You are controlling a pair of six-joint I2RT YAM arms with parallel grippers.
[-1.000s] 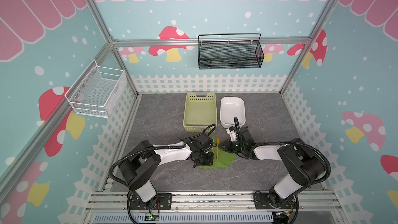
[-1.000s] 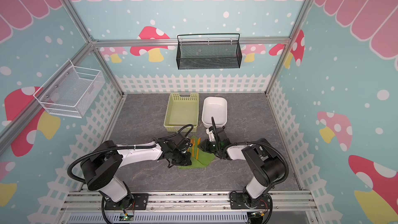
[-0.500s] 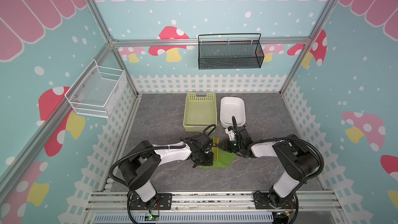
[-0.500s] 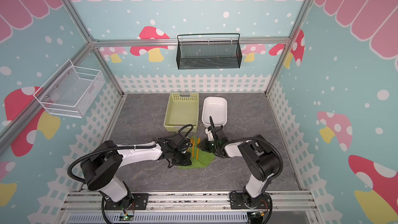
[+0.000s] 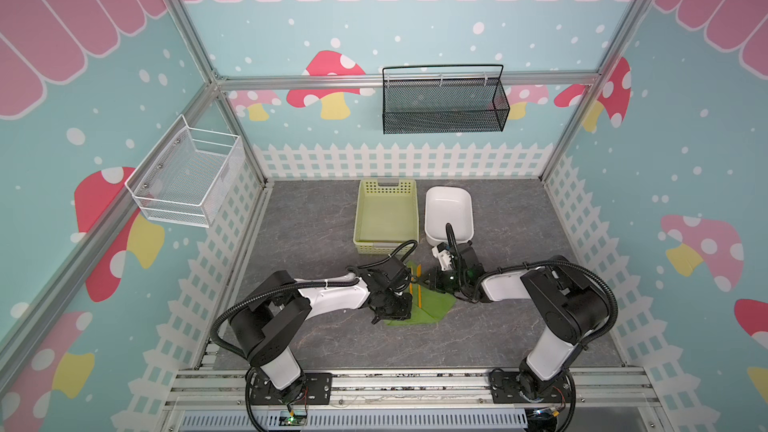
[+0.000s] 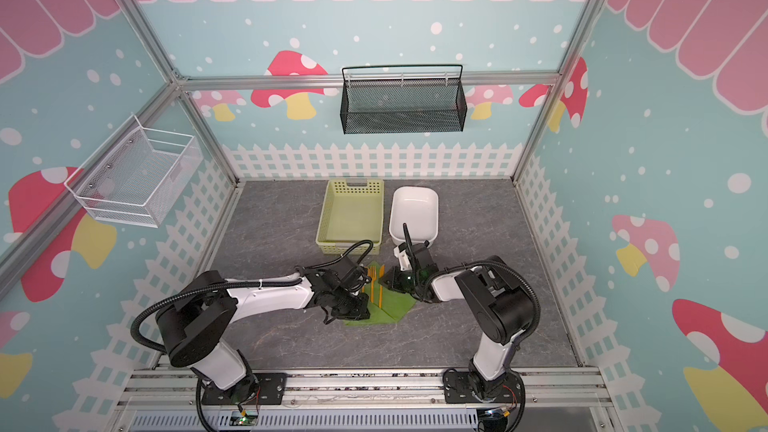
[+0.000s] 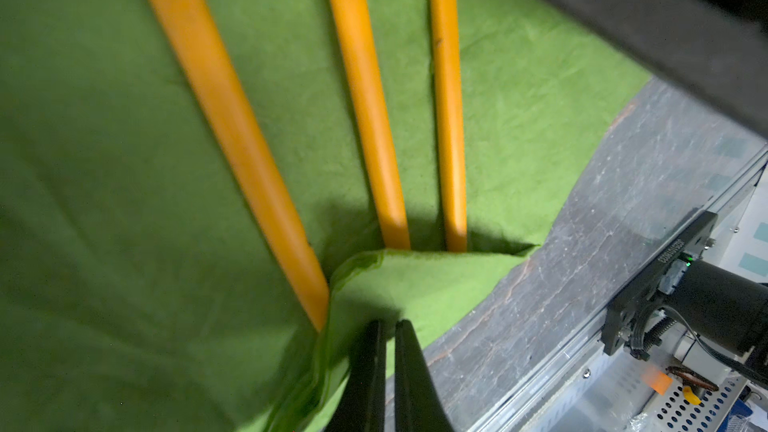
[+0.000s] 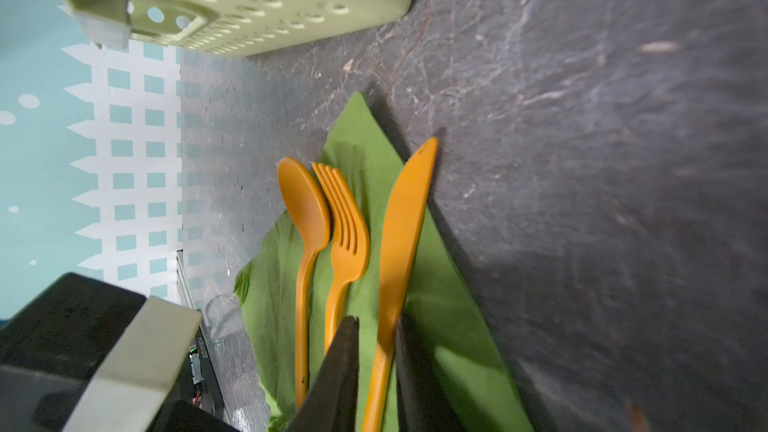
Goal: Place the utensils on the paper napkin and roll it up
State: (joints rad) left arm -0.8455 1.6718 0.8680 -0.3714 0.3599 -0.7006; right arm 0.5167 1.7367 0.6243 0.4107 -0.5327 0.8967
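the right gripper (image 5: 430, 282) has edged left toward the knife (image 5: 419, 295) while the right arm (image 5: 569, 305) swung inward

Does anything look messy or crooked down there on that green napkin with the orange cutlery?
Mostly tidy, but the knife lies slanted, its tip poking past the napkin edge onto the table. One napkin corner is folded over the handle ends, pinched by the left gripper.

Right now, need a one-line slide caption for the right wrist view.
Spoon, fork and knife lie side by side on the green napkin; right tool flanks the knife handle.
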